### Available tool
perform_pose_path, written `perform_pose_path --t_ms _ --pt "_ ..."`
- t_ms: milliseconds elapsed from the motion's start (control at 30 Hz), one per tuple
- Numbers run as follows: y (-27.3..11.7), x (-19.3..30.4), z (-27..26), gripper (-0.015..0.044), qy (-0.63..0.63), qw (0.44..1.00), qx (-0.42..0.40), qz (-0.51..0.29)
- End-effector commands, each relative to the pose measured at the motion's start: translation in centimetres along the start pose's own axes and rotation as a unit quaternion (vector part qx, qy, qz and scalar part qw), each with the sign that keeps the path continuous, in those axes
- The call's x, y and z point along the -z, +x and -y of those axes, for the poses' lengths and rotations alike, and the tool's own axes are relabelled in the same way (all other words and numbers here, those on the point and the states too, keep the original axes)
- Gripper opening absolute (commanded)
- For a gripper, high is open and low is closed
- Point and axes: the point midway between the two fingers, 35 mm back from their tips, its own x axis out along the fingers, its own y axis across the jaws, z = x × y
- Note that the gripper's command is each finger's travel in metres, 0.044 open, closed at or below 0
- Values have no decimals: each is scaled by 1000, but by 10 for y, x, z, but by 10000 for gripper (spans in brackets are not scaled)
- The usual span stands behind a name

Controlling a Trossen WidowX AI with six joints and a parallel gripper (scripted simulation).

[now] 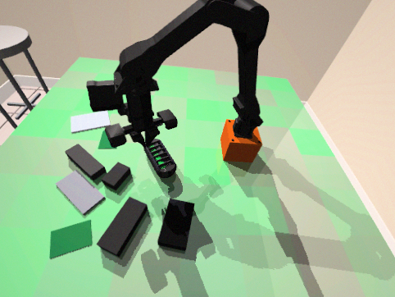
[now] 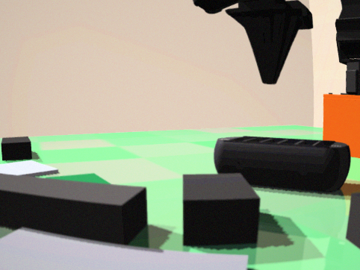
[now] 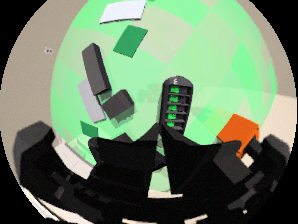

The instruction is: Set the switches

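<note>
Currently, the dark grey controller unit point(image 1: 161, 159) point(image 2: 280, 165) point(image 3: 176, 104) is seen resting on the desk point(image 1: 197, 86) point(image 2: 112, 149) point(image 3: 145, 65), its switches facing up and green showing among them. The fingers point(image 1: 152, 133) point(image 2: 270, 56) are held above the unit, apart from it, nearly fully closed, with nothing gripped. In the top view, the orange block point(image 1: 242, 152) point(image 2: 341, 127) point(image 3: 236, 131) is placed right of the unit, and a small dark block point(image 1: 115, 176) point(image 2: 220, 221) point(image 3: 119, 104) left of it.
</note>
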Motion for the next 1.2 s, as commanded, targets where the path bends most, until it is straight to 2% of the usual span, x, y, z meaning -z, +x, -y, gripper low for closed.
perform_pose_path --t_ms 0,233,800,867,933,1067,1167 --pt "-1 0 0 0 -2 1000 0 0" --pt "-1 0 0 0 -2 1000 0 0" --pt "0 0 0 440 0 1000 0 0" --pt "0 0 0 440 0 1000 0 0" --pt "-10 0 -1 387 0 1000 0 0" --pt "-70 0 0 282 0 1000 0 0" --pt "-80 0 1 204 0 1000 0 0"
